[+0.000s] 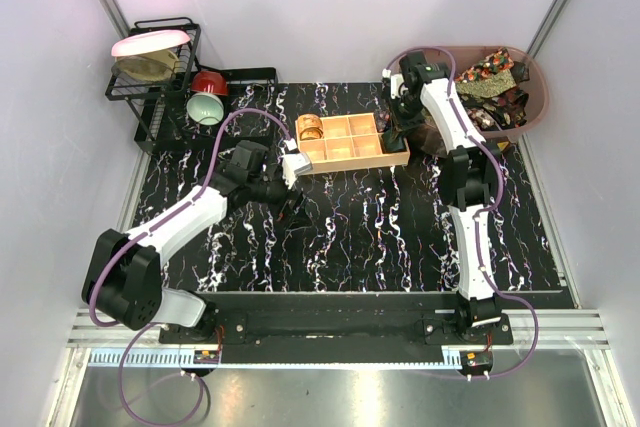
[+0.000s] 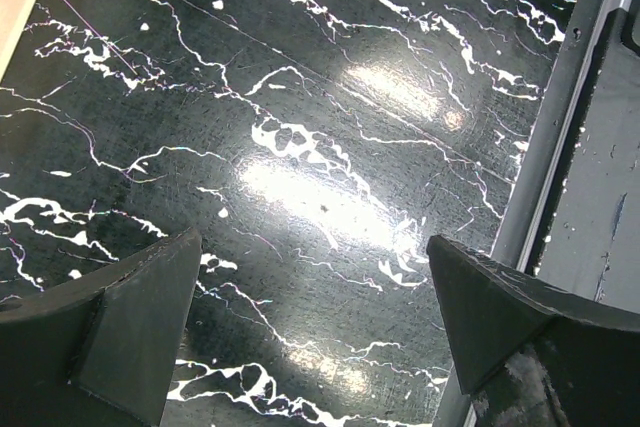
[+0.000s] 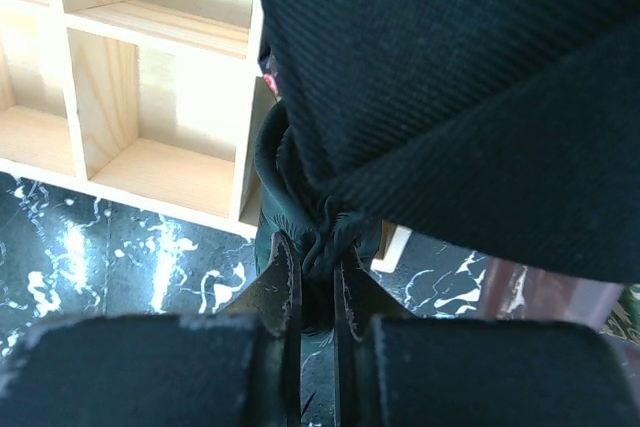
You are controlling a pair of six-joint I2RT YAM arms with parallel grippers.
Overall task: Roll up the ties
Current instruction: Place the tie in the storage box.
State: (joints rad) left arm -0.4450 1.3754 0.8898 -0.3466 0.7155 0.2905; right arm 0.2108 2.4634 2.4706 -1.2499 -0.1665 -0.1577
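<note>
Tie, plain dark: bunched fold is gripped by right hand, over right end of wooden box; long axis is hidden. Left hand is spread empty, farther off.

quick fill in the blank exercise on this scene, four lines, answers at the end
1. The right gripper is ____ on the dark tie.
2. The left gripper hangs ____ over the black marble mat, holding nothing.
3. One rolled gold tie sits in the wooden box's far-____ compartment.
4. The patterned ties lie heaped in the pinkish tub beside the ____ arm.

Missing words: shut; open; left; right
</note>
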